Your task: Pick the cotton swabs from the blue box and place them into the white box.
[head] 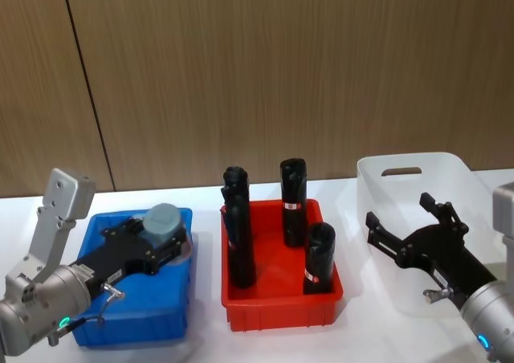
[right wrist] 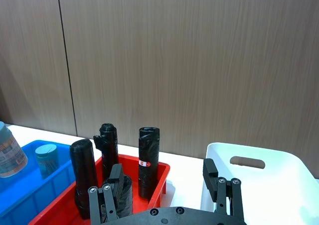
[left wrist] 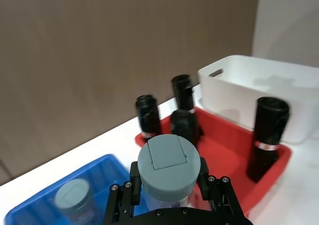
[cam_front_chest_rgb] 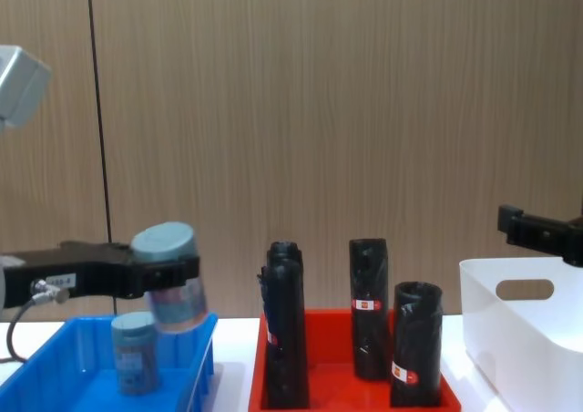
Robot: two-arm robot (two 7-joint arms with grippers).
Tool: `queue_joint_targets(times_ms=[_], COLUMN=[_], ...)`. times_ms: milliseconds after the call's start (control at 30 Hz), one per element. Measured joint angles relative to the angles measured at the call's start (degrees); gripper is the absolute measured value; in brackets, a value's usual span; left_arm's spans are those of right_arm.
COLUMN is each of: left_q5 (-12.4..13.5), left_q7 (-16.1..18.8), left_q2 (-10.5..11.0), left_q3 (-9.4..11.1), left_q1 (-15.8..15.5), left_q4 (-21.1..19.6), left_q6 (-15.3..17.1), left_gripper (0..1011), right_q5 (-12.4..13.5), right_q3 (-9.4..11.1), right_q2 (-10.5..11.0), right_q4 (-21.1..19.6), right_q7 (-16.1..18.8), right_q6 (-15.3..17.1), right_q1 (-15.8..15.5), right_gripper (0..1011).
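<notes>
Left gripper (head: pixel 161 246) aloft, tight on a cotton swab jar (head: pixel 165 221); right gripper (head: pixel 401 214) forward, fingers spread

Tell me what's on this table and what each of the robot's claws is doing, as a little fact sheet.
Left gripper: shut on a cotton swab jar, held above the blue box
Right gripper: open, empty, hovering at the white box
Second jar: standing inside the blue box
Red tray: between the two boxes, holding four upright black rolls
</notes>
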Motion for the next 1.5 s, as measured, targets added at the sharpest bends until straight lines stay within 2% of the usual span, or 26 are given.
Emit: queue_joint_targets(times_ms=[400,567,633,833,867,1067,1500], left_q5=[-2.9,-3.9,-4.1,-4.9,-4.9,-5.2,-4.7], left_q7=[-11.1,-16.5,-17.7,-24.8,-24.8,-30.6,-35.4], left_q2=[-0.3,-0.7,-0.8,-1.5,-1.5,-2.0,-2.2], left_q3=[0.2,0.5,0.6,1.2,1.2,1.7,2.4], left_q1=[-1.6,-2.6,-2.9,-4.6,-4.6,-5.8,-7.0], left_q4=[0.9,2.2,2.6,5.1,5.1,7.3,9.1], left_q6=[-1.8,-2.7,-2.9,-3.9,-3.9,-4.7,-5.4], left_gripper=[657,657,657,657,657,657,657], right_q5=[0.0,0.0,0.0,0.0,0.0,0.0,0.0], right_q3=[0.0,0.0,0.0,0.0,0.0,0.0,0.0], right_q2=[0.0,0.0,0.0,0.0,0.0,0.0,0.0], right_q4=[0.0,0.0,0.0,0.0,0.0,0.0,0.0], right_q7=[0.0,0.0,0.0,0.0,0.0,0.0,0.0], right_q6=[0.0,0.0,0.0,0.0,0.0,0.0,0.0], right_q1=[0.0,0.0,0.0,0.0,0.0,0.0,0.0], right_gripper=[1002,1002,1001,1001,1002,1002,1002])
